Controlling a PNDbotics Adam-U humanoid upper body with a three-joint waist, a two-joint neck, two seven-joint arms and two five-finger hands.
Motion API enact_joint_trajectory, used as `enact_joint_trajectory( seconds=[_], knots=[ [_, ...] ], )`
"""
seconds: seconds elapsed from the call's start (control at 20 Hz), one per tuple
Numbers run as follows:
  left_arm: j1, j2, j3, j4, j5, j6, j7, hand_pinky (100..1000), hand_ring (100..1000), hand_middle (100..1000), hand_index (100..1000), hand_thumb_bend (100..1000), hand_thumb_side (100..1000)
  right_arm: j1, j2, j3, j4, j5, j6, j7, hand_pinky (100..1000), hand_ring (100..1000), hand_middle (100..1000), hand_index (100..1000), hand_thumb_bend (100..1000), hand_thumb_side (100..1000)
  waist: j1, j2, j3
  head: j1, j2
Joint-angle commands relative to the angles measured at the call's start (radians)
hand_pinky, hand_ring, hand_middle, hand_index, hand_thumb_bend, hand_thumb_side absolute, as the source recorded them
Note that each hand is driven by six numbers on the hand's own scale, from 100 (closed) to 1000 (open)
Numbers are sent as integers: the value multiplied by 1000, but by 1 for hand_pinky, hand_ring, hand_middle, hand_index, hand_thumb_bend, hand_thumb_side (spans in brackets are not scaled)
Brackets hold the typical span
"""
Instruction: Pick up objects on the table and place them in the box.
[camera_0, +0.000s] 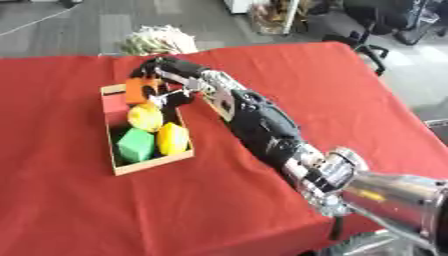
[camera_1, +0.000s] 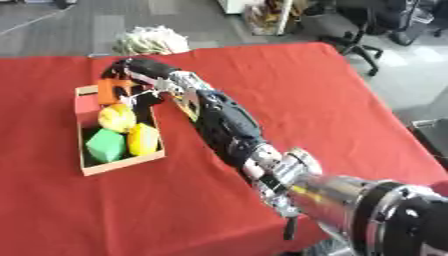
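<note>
On the red tablecloth (camera_0: 262, 75), toward the robot's left, stands a shallow cardboard box (camera_0: 151, 163) with low tan walls. Four items already lie inside: a green block (camera_0: 136, 144) at the near end, a yellow block (camera_0: 173, 139) just beside it, a rounded yellow object (camera_0: 145, 117) behind them, and a pink block in the far left corner.

The right arm reaches across the cloth from the lower right to the box's far end. The right hand (camera_0: 171, 75) has its fingers curled round an orange object (camera_0: 140, 90), which sits over the far part of the box, touching or just above the rounded yellow object. Whether the orange object rests on the box floor or is held clear of it cannot be determined from either view. The left hand appears in neither view.

Assessment of progress: the work looks close to complete. No other loose item shows on the visible cloth; a pale bundled thing (camera_0: 159, 40) sits at the table's far edge, and it is unclear whether it belongs to the task. What appears outstanding is release of the orange object into the box and withdrawal of the arm. Space at the far end is tight, so the object may settle against its neighbour.
</note>
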Motion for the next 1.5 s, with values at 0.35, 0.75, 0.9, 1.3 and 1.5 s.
enact_joint_trajectory(
  seconds=[0.35, 0.75, 0.9, 1.3, 1.5],
  knots=[
    [-4, 10, 10, -18, -2, 0, 2, 672, 590, 602, 874, 100, 981, -16, -32, -25, 8, -25, 24, 50, 809, 837, 839, 927, 100, 210, 5, -19, -4, 1, -4],
    [0, 9, 11, -16, -3, 1, 2, 672, 590, 601, 874, 100, 989, -22, -60, -29, -6, -53, 0, 119, 906, 922, 953, 999, 100, 461, 4, -23, -5, 3, -4],
    [3, 9, 12, -14, -3, 2, 3, 671, 590, 601, 874, 100, 987, -24, -80, -36, -30, -45, -15, 159, 926, 940, 971, 1000, 100, 414, 4, -26, -8, 5, -4],
    [20, 4, 20, -8, -6, 4, 10, 671, 591, 601, 874, 100, 985, 0, -154, -58, -148, -203, -51, 118, 869, 879, 906, 985, 100, 204, 6, -41, -30, 34, -4],
    [40, -3, 30, -4, -5, 7, 25, 670, 592, 602, 872, 100, 975, 87, -228, -57, -297, -429, -50, 64, 814, 811, 840, 960, 100, 281, 8, -59, -55, 75, -4]
  ],
)
